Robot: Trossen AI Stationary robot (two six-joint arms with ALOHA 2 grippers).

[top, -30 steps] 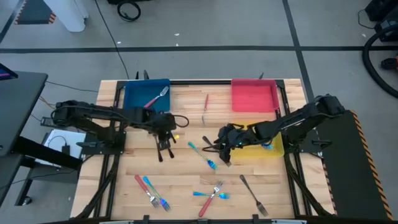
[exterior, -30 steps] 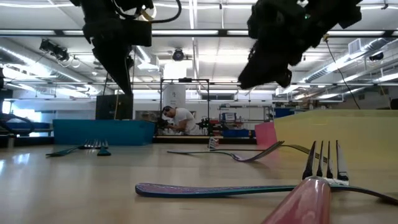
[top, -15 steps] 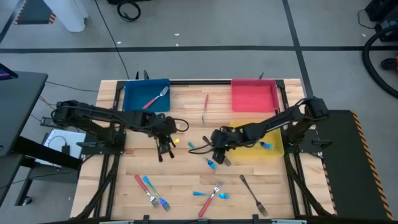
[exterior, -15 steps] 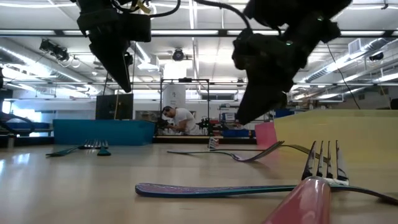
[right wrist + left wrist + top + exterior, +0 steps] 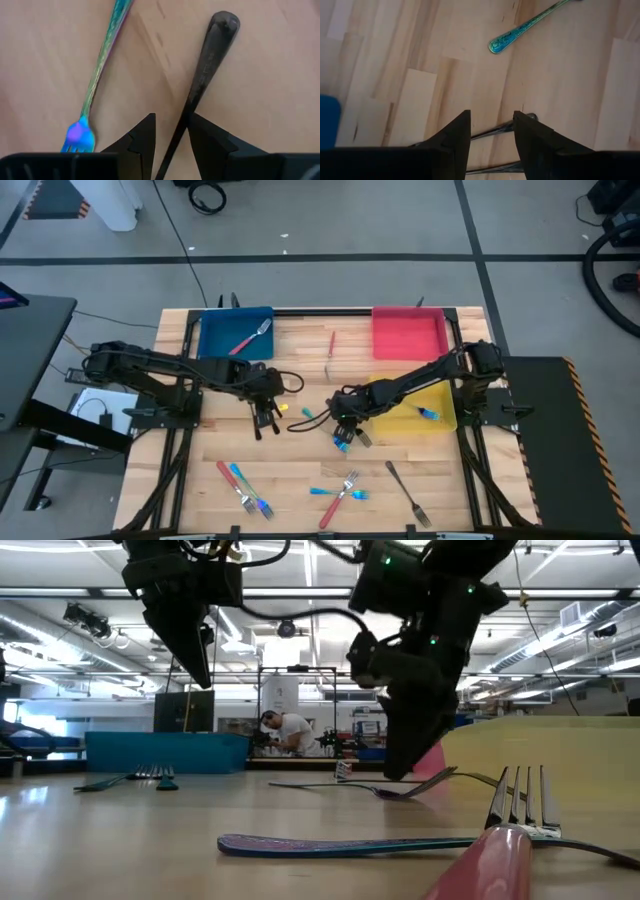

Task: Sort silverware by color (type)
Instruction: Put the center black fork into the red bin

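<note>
My right gripper [image 5: 343, 432] is open and low over the table's middle. Its fingers stand on either side of a dark metal fork [image 5: 200, 85], across the handle. An iridescent blue fork [image 5: 100, 75] lies flat beside it, also seen in the high view [image 5: 325, 425]. In the low view the right gripper [image 5: 405, 772] reaches almost down to the dark fork [image 5: 400, 790]. My left gripper [image 5: 264, 423] is open and held high [image 5: 197, 675] to the left of the middle. A thin dark metal handle [image 5: 505, 128] lies on the wood below it. My right gripper comes from above, pointing down, with one finger on each side of the dark fork's handle [image 5: 184, 117]. The fork lies flat on the table. I cannot tell whether the fingers touch it.
At the far edge, the blue tray [image 5: 215, 340] holds a red-handled fork [image 5: 252, 337]. The red tray [image 5: 408, 335] is there too, and a red fork [image 5: 331, 345] lies between them. The yellow tray [image 5: 440, 418] holds a blue fork [image 5: 428, 415]. Red, blue and dark forks lie near the near edge [image 5: 340, 490].
My right gripper has come down to the dark fork in the middle. It now straddles the fork's handle. The forks have stayed where they were.
</note>
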